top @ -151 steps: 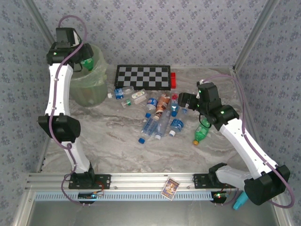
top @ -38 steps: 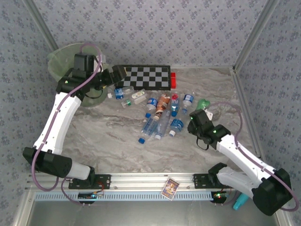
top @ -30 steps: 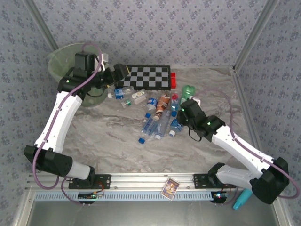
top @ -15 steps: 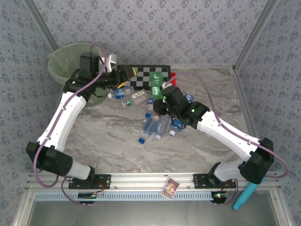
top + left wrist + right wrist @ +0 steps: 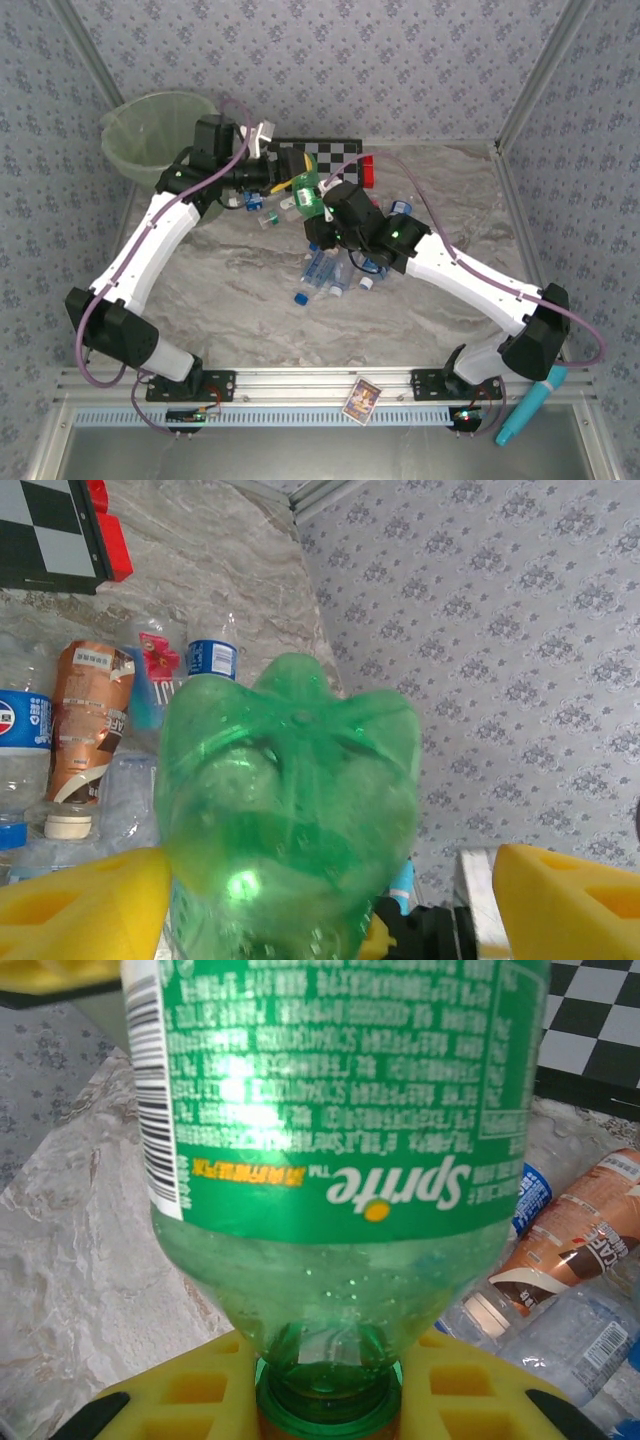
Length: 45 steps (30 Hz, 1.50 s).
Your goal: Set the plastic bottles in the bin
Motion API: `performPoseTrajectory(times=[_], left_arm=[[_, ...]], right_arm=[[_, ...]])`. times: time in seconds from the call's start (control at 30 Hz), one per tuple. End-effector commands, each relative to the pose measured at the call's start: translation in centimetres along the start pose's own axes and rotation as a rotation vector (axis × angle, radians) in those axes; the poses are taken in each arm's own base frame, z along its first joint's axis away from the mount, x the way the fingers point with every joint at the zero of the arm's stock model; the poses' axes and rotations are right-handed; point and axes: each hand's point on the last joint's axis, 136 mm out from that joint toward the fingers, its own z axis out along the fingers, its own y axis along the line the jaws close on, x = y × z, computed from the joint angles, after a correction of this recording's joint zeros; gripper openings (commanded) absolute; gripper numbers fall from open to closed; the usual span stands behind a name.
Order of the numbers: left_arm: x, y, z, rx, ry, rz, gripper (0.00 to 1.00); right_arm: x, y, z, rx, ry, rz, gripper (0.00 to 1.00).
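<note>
My right gripper (image 5: 328, 1400) is shut on the neck of a green Sprite bottle (image 5: 340, 1110). It holds that bottle (image 5: 307, 192) above the table in front of the checkerboard. My left gripper (image 5: 288, 184) stands open around the bottle's base (image 5: 290, 810). Its left yellow finger (image 5: 85, 905) is at the bottle's side; the right finger (image 5: 570, 900) is well apart. Several more plastic bottles (image 5: 338, 262) lie in a heap on the marble table. The pale green bin (image 5: 120, 125) stands at the far left corner, behind the left arm.
A black-and-white checkerboard (image 5: 335, 152) with a red block (image 5: 367, 170) lies behind the heap. A turquoise tool (image 5: 530, 402) sits by the right arm's base, a small card (image 5: 362, 398) on the front rail. Patterned walls close in the back and sides.
The right arm has swung left and lifted the green bottle from the right side to the left gripper. The left gripper moved right from the bin and opened wider around the bottle.
</note>
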Motion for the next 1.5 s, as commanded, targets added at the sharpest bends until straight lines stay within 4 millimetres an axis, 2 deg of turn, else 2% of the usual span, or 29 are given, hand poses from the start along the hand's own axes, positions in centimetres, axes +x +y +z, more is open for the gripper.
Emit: performPoseTrajectory(times=[0.0,0.2,0.37,0.43,0.53,0.7,0.97,1.23,1.47], left_arm=[[-0.1,-1.3,0.3,0.041,0.009,0.034,0.81],[0.6,-1.3,1.1,0.032,0.04,0.046,0.77],[0.7,-1.2,0.7,0.007,0.028,0.059,0.65],[0.6,-1.2,0.5,-0.002,0.019,0.067,0.61],[0.4,-1.2,0.2,-0.015,0.006,0.078,0.58],[-0.2,-1.5,-0.5,-0.039,-0.018,0.105,0.58],[-2.7,-0.8,-3.2,-0.082,-0.084,0.121,0.57],[-7.3,-0.1,-9.2,-0.116,-0.24,0.106,0.57],[-11.0,2.6,-15.2,-0.2,-0.407,0.048,0.56]], right_arm=[[-1.0,0.8,-0.8,-0.002,-0.019,-0.043,0.28],[-1.2,1.2,-1.2,0.003,-0.024,-0.051,0.28],[-0.9,1.1,-1.1,0.007,-0.021,-0.042,0.28],[-0.9,1.0,-1.1,0.01,-0.022,-0.037,0.31],[-0.8,0.9,-1.2,0.011,-0.013,-0.013,0.54],[-1.2,0.1,-1.6,0.043,-0.031,0.0,1.0],[-1.2,-1.2,-2.4,0.062,-0.07,0.046,1.0],[-1.9,-2.1,-3.2,0.067,-0.116,0.085,1.0],[-2.4,-2.1,-3.3,0.046,-0.14,0.083,1.0]])
